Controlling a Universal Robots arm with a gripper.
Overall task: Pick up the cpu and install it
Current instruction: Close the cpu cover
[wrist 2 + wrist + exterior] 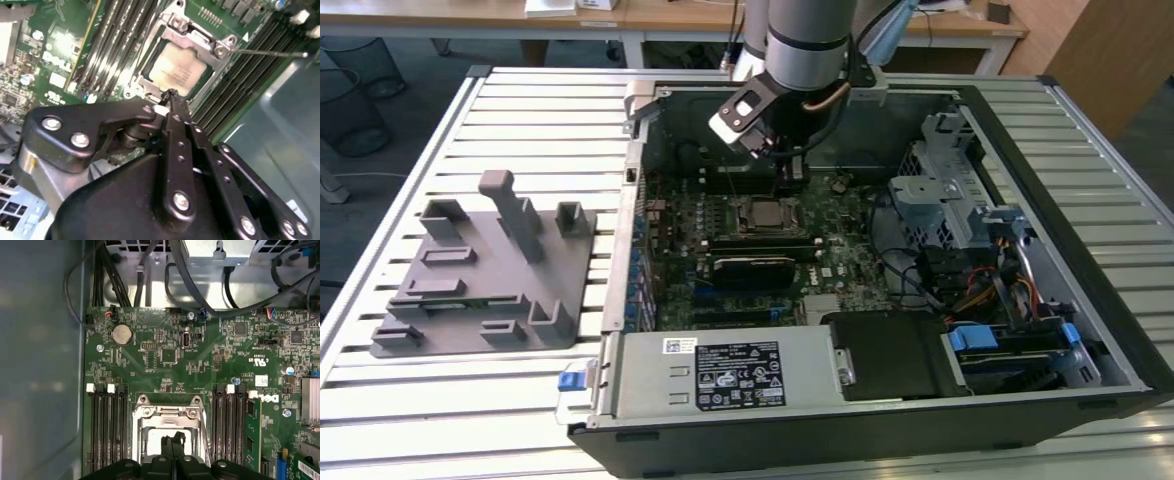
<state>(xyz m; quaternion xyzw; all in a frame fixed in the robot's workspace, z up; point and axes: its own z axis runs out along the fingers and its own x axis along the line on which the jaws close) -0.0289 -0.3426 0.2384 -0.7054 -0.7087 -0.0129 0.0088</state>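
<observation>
An office room with wooden tables at the back holds a slatted metal desk (507, 110). Most of the desk is taken by an open computer case (1107, 300) lying on its side. Judging by how things lie, the task is far along. The cpu (176, 70) sits flat in its socket (220, 50) on the green main board (210, 360), roughly in the middle of the case, with its pale metal top facing up and a silvery frame around it. The hand (171, 95) hangs just above the socket's rim, its two thin black fingers pressed together with nothing between them, so the picking up and laying in look done. What seems left is the locking: a thin wire lever (270, 52) sticks out away from the socket in the second wrist view, and I cannot tell whether the frame is clamped down. Besides the board, the case holds rows of long memory slots (107, 430) on both sides of the socket and a black ribbed block (754, 265) just beside it. It also holds a silver box with a label (720, 375) along the desk's edge nearest the exterior camera, a drive cage (947, 190) and bundles of cables (961, 290). Near the desk's edge on the exterior view's left, close beside the case, stands a grey plastic tray (480, 290) with upright posts, and I make out no chip on it.
</observation>
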